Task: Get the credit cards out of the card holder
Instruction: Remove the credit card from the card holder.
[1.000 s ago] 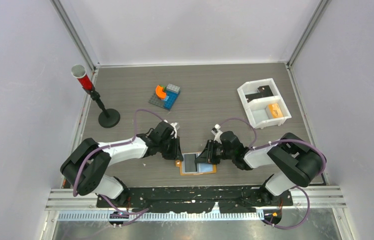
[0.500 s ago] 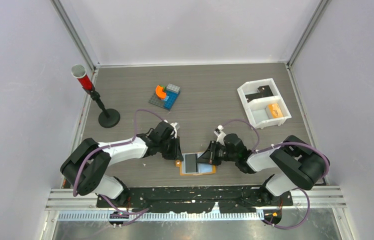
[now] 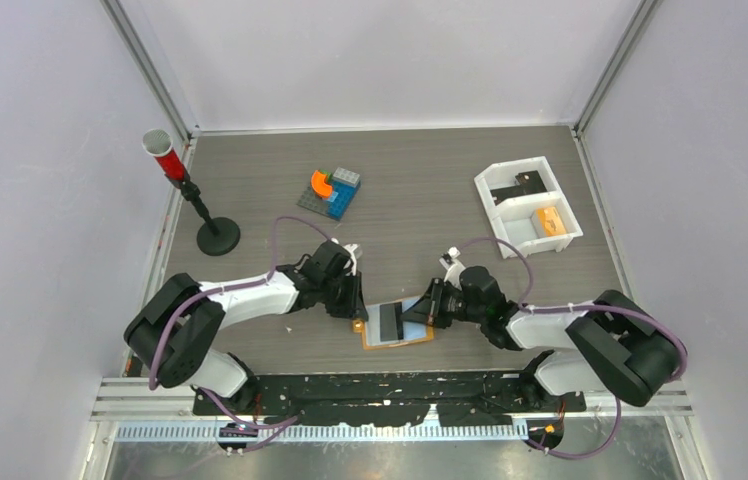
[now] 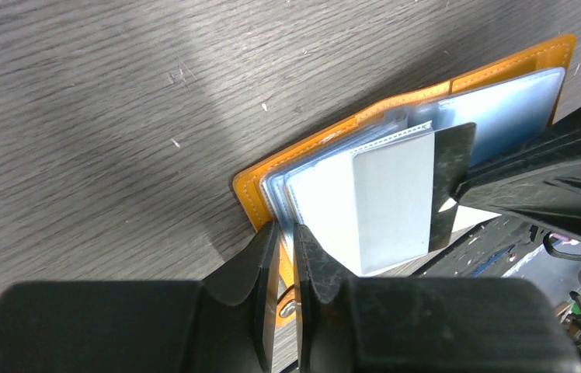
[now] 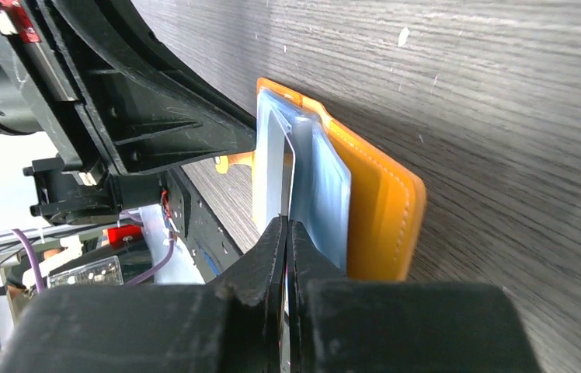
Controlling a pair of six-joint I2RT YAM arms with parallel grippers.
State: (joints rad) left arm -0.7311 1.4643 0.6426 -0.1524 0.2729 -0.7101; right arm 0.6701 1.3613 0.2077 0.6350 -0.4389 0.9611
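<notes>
Near the front edge of the table [image 3: 420, 210], between the two arms, we see the card holder [image 3: 397, 345] lying open, orange cover down and pale blue sleeves up. At its left edge the left gripper [image 3: 354, 312] is pinched narrow on the holder's orange rim by the small tab, its pads nearly meeting. At the holder's right side the right gripper [image 3: 414, 314] is closed tight on the end of a dark card [image 3: 387, 321], which sits partly in a clear sleeve with its dark end sticking out toward that gripper. We cannot tell whether other cards lie in the sleeves beneath. Well beyond the holder to the right stands a white tray [image 3: 493, 215] with two compartments. The compartment nearer the holder holds a small orange block [image 3: 550, 220], and the farther one a small dark piece [image 3: 523, 182]. Beyond the holder to the left lie some toy bricks [image 3: 330, 192], and farther left a black stand [image 3: 218, 237] carrying a red cup.
</notes>
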